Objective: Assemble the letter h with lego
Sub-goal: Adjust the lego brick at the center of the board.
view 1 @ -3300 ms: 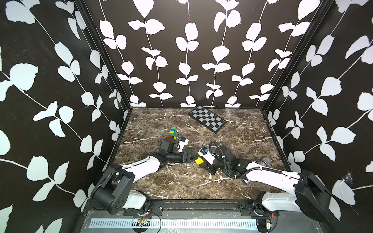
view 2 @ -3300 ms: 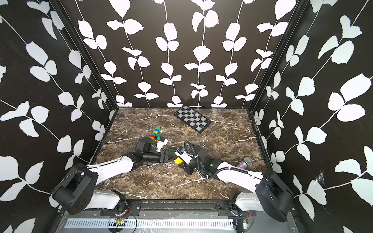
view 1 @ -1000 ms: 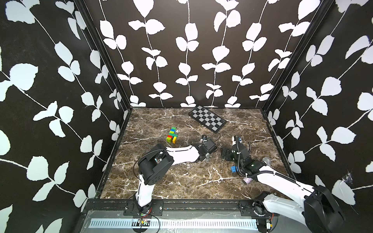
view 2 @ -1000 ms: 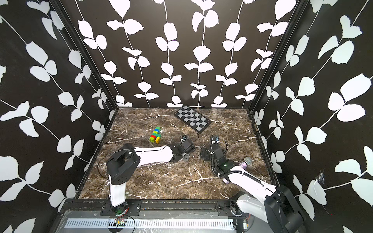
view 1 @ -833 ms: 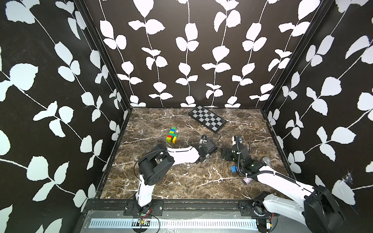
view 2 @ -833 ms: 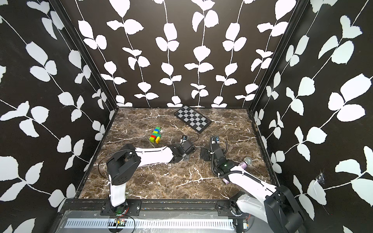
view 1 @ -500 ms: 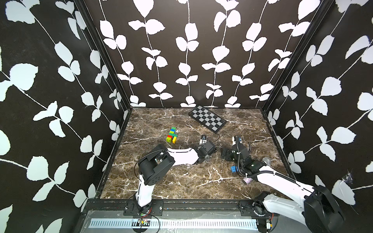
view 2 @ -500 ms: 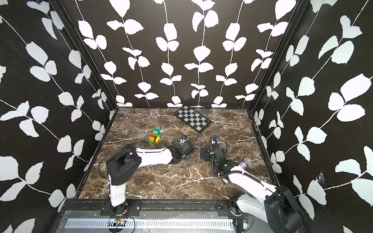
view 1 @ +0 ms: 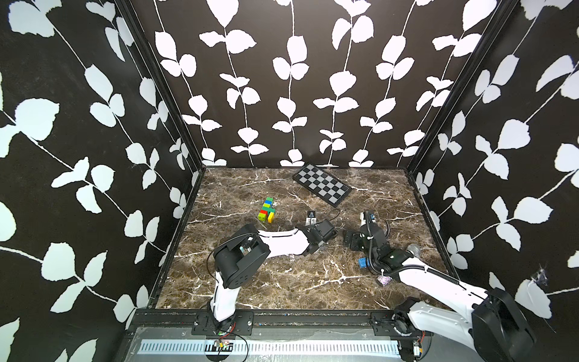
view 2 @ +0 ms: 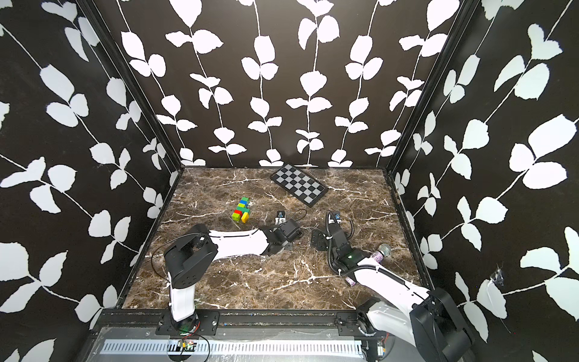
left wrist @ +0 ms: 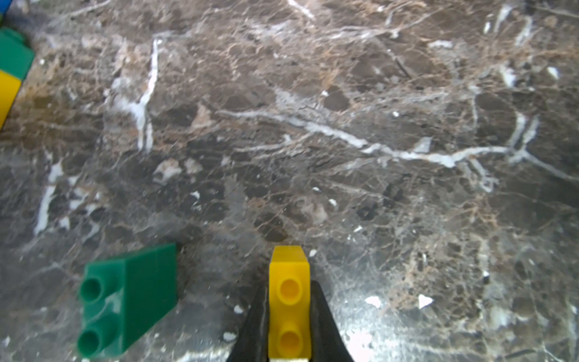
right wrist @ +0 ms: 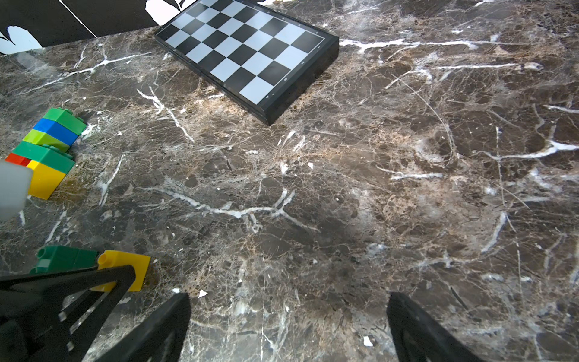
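Observation:
A joined lego cluster of green, blue, lime, red and yellow bricks lies on the marble floor left of centre, seen in both top views and in the right wrist view. My left gripper is shut on a small yellow brick, low over the floor near the middle. A loose dark green brick lies close beside it. My right gripper stands open over bare floor, just right of the left one. A blue brick lies by the right arm.
A black-and-grey chequered board lies at the back, right of centre. A glittery purple cylinder lies under the right forearm near the right wall. Black leaf-patterned walls close off three sides.
Since the earliest frames the left gripper has taken the yellow brick from the right one, and the right gripper has drawn away from it. Over the last second both arms barely move.

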Controlling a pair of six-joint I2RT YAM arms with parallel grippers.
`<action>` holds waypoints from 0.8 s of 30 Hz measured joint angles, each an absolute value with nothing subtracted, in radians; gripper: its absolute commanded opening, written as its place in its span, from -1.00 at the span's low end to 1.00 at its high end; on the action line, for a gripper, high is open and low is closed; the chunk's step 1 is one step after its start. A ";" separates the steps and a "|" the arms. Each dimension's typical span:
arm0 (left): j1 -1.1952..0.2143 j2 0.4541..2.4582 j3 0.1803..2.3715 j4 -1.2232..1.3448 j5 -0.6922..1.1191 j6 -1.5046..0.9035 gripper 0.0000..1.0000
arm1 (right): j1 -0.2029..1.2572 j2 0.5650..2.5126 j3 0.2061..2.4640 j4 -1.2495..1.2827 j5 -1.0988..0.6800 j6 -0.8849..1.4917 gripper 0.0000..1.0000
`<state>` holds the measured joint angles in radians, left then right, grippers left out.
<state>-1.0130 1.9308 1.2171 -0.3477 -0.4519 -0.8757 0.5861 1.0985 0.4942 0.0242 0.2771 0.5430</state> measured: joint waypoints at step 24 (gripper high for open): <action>-1.009 1.972 1.276 -0.430 -0.371 -0.897 -0.37 | 0.586 1.091 0.494 0.024 0.278 0.542 0.95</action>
